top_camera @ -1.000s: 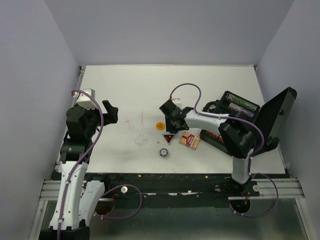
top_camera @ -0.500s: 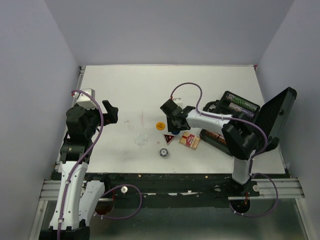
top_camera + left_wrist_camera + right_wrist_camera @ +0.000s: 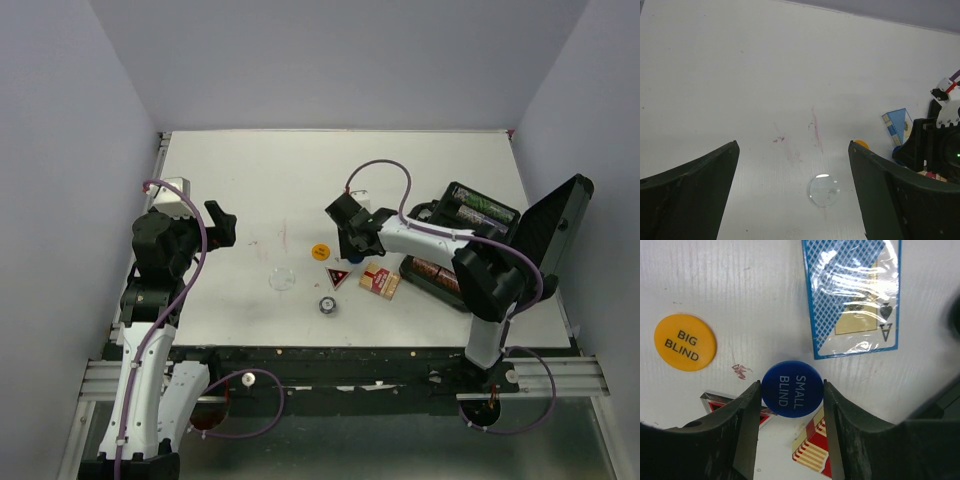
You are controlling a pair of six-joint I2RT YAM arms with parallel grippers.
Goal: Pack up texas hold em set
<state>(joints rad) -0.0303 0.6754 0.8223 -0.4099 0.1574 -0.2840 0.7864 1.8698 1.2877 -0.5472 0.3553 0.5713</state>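
Left arm: raised at the left of the top view, left gripper [image 3: 792, 150] aimed over the tabletop [image 3: 250, 180]. Jaws spread wide, nothing between them.
Right arm: reaches left into the centre of the top view, right gripper [image 3: 791, 386] tipped down at the tabletop. Jaws clenched on the blue marker [image 3: 790, 375], one on each side edge.
Blue marker: reads "SMALL BLIND", centre of the right wrist view. Cannot tell if it is off the tabletop.
Case [image 3: 440, 275]: right of the top view, open, lid [image 3: 550, 235] tilted up at the far right. Chip rows [image 3: 480, 212] sit in its upper part.
Outside case: blue card box [image 3: 856, 295] is upper right in the right wrist view, just above the blue marker. Orange marker [image 3: 685, 342], "BIG BLIND", is at left. Triangle marker [image 3: 338, 276] and red card box [image 3: 380, 281] sit lower, partly hidden by the jaws.
Clear marker [image 3: 824, 190]: lower centre of the left wrist view, apart from the rest.
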